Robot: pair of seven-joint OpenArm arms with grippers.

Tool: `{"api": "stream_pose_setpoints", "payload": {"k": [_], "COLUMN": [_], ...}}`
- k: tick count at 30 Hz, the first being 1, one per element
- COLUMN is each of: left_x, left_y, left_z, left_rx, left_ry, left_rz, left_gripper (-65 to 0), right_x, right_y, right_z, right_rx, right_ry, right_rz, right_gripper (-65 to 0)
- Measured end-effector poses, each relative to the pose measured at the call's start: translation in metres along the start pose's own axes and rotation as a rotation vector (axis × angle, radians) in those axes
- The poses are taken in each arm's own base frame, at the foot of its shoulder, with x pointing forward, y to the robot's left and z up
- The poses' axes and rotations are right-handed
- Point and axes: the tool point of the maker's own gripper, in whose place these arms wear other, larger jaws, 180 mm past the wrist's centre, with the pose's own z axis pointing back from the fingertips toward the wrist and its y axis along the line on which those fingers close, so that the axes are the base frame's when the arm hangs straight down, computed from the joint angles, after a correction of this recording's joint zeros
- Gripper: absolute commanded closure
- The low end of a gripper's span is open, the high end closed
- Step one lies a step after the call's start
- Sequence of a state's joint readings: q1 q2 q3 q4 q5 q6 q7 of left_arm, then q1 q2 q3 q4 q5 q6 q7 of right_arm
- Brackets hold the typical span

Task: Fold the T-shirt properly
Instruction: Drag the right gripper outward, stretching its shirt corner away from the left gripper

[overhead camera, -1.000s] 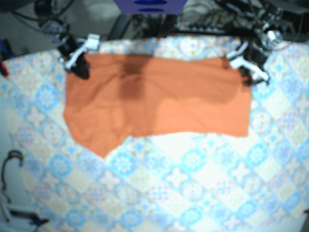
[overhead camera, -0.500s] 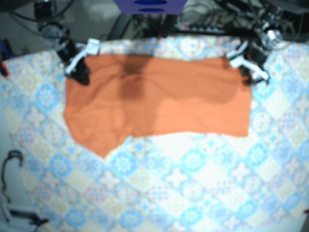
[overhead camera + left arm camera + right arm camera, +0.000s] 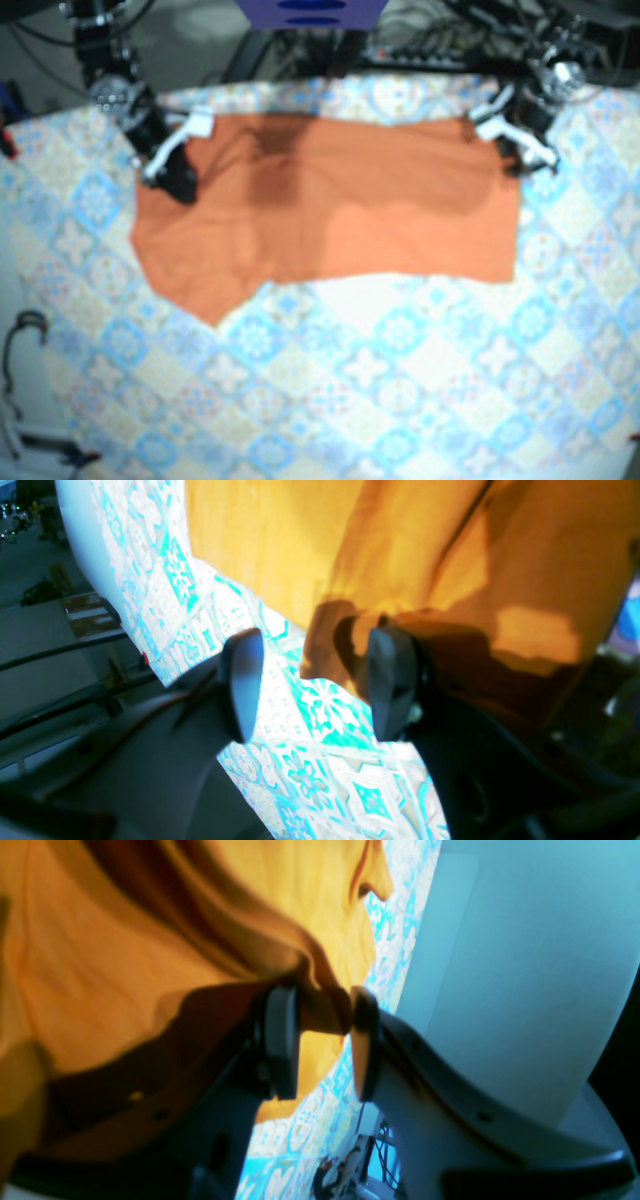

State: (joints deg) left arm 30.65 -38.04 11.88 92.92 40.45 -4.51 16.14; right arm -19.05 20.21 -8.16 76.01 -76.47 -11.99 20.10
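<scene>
Right gripper (image 3: pixel 322 1012) clamped on orange T-shirt (image 3: pixel 330 200) corner; left gripper (image 3: pixel 317 660) wide apart.

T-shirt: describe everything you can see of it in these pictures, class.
The orange cloth T-shirt lies folded into a wide flat band on the patterned tablecloth, one point jutting out at the base view's lower left. The right tool pinches a raised fold at one far corner; the left tool stands open at the other.

Soft blurred overhead view, bright saturated wrist views, hard shadows
</scene>
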Motion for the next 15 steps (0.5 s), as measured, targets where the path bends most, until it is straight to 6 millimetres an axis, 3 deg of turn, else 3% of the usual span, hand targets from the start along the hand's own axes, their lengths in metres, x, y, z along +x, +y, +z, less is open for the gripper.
{"api": "stream_pose_setpoints", "payload": {"k": [8, 13, 15], "left_x": [0.008, 0.011, 0.011], "left_y": [-0.008, -0.011, -0.011], "left_z": [0.0, 0.0, 0.0], "left_rx": [-0.016, -0.022, -0.021], "left_ry": [-0.013, -0.019, -0.019], "left_rz": [0.009, 0.012, 0.012], "left_gripper": [-33.3, -33.3, -33.3], "right_x": [0.016, 0.002, 0.0], "right_y": [-0.024, 0.004, 0.002], "right_z": [-0.027, -0.024, -0.028], "right_rx": [-0.054, 0.027, 0.021], "right_ry": [-0.068, -0.031, -0.034], "right_rz": [0.032, 0.011, 0.012], "right_gripper": [-16.9, -16.9, -16.9]}}
